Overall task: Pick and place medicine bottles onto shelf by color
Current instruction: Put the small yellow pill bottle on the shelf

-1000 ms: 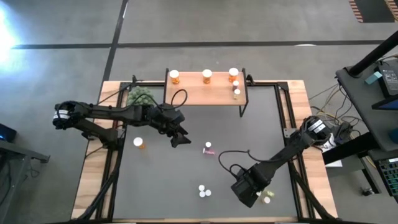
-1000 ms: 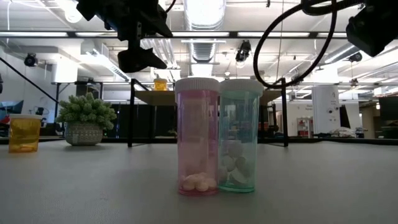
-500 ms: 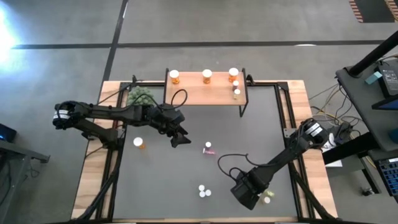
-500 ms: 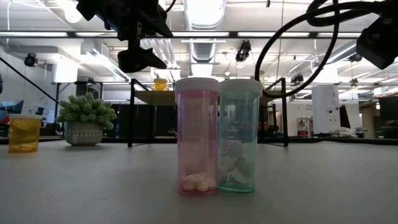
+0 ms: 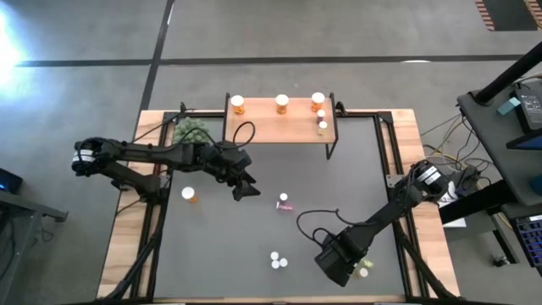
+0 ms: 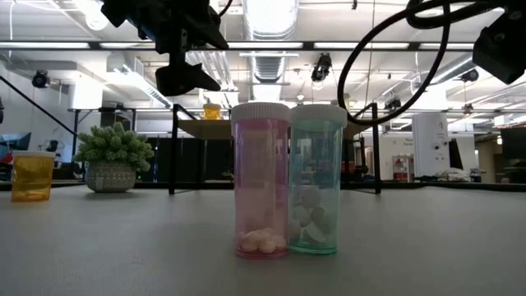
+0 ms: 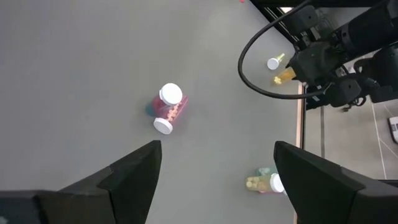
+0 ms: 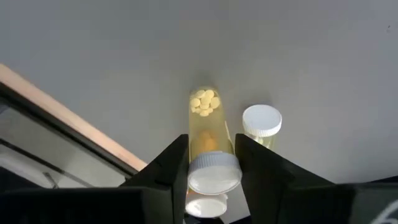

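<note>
My right gripper (image 5: 351,267) stands at the mat's near right, pointing steeply down over two yellow-green medicine bottles (image 5: 364,269). Its fingers are closed on one yellow-green bottle (image 8: 208,134); a second one (image 8: 261,122) lies just beside it. My left gripper (image 5: 248,188) hangs open above the mat's middle left, with nothing between its fingers (image 7: 214,168). A pink bottle lies ahead of it. A pink and a teal bottle (image 6: 261,181) stand together near the front edge. The shelf (image 5: 279,125) at the back carries orange bottles (image 5: 282,103). My right gripper pinches the yellow-green bottle's upper body just under its white cap (image 8: 213,173), one finger (image 8: 177,163) on each side. The fingers come from above, slanting steeply down. The bottle stands upright on the mat, with its pills at the bottom (image 8: 205,101).
A green spiky plant (image 5: 193,130) sits left of the shelf. One orange bottle (image 5: 190,195) stands on the mat at the left. The wooden table edge (image 8: 68,118) runs close by the right gripper. Bare mat lies in the middle (image 5: 339,186).
</note>
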`<state>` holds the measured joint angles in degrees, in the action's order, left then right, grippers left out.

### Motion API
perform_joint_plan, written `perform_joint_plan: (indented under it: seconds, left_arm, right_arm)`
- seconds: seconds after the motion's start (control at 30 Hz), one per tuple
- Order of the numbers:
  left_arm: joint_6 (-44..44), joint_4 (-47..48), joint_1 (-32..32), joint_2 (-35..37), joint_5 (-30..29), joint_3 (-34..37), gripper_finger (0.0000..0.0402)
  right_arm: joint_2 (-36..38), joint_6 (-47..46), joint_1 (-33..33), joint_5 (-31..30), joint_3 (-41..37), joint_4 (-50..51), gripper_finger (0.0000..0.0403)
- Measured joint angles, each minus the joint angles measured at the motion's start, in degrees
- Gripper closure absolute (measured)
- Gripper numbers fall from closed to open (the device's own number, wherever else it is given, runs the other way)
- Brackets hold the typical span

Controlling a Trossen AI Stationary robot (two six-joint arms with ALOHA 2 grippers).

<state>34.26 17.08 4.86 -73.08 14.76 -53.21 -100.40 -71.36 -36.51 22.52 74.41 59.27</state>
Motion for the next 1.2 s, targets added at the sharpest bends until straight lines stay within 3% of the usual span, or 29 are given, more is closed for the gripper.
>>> perform_joint_plan:
  seconds: [0.5, 0.67, 1.03, 1.2]
  left_arm:
    - [-0.06, -0.12, 0.0, -0.02, 0.0, 0.0, 0.0107]
    - [-0.02, -0.04, -0.9, -0.02, -0.02, 0.15, 0.0107]
    - [5.8, -1.45, -2.29, -0.02, -0.35, 0.24, 0.0107]
    - [6.0, -4.65, -4.4, -0.02, -0.38, 0.24, 0.0107]
  right_arm:
    - [0.65, -1.49, 0.02, 0.48, 0.0, 0.22, 0.0295]
    - [0.65, -1.99, -0.02, 4.39, 0.09, 0.01, 0.0296]
    - [0.65, -0.8, 0.37, 2.05, 1.36, 0.06, 0.0296]
    - [0.65, -0.65, 0.82, -2.48, 3.9, -0.07, 0.0296]
